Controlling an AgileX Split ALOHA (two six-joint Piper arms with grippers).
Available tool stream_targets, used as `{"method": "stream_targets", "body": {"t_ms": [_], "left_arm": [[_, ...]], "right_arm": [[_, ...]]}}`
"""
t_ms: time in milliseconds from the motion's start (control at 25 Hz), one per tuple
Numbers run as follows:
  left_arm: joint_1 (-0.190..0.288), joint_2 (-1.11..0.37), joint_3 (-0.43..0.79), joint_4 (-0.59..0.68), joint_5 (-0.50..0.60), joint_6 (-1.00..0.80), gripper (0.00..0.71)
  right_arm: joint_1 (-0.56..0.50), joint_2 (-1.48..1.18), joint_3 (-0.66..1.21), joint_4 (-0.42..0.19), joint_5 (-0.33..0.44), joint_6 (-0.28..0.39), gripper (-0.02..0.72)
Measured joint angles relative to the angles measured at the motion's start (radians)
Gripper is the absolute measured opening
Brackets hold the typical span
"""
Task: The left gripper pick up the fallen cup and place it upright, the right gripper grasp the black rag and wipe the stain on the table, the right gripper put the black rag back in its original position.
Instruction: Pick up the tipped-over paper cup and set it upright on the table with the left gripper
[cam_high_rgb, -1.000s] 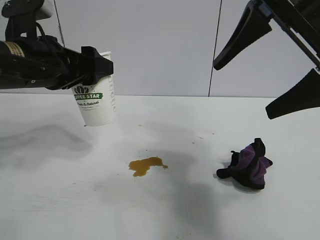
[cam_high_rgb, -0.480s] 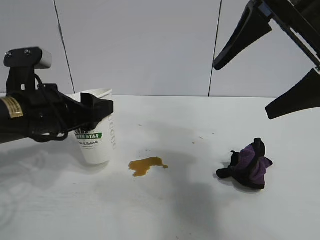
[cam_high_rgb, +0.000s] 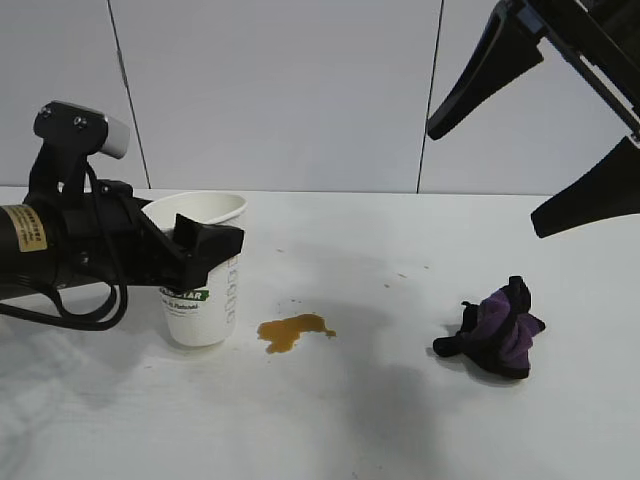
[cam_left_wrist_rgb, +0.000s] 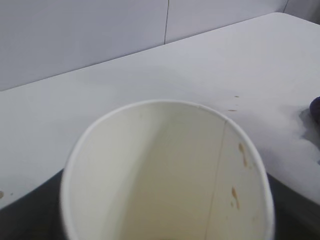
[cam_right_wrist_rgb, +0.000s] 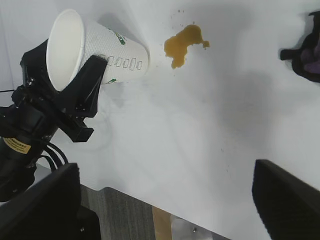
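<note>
Exterior cam sits low at the table's (cam_high_rgb: 330, 420) front edge, facing the back wall. Left wrist cam stares close into the cup (cam_left_wrist_rgb: 170, 170); right wrist cam looks down from higher, sharing cup (cam_right_wrist_rgb: 95, 50) and stain (cam_right_wrist_rgb: 185, 42) with the exterior.

Bare table (cam_high_rgb: 380, 420) between stain (cam_high_rgb: 292, 331) and black rag (cam_high_rgb: 495, 333); cup (cam_high_rgb: 203, 290) crowds stain's left, seemingly.

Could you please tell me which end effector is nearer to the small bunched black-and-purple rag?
The right. The right end effector hangs open in the air above the rag, while the left end effector is across the table, clamped on the white paper cup.
</note>
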Motion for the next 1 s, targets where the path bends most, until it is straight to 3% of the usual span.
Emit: {"method": "stream_targets", "body": {"t_ms": [600, 800, 1000], "left_arm": [[0.0, 0.0, 0.0, 0.001, 0.039, 0.011, 0.539], [0.0, 0.0, 0.0, 0.0, 0.044, 0.027, 0.664], [0.0, 0.0, 0.0, 0.0, 0.061, 0.041, 0.69]], "right_arm": [[0.0, 0.0, 0.0, 0.0, -0.006, 0.0, 0.639], [0.0, 0.0, 0.0, 0.0, -0.007, 0.0, 0.639], [0.0, 0.0, 0.0, 0.0, -0.007, 0.0, 0.639]]}}
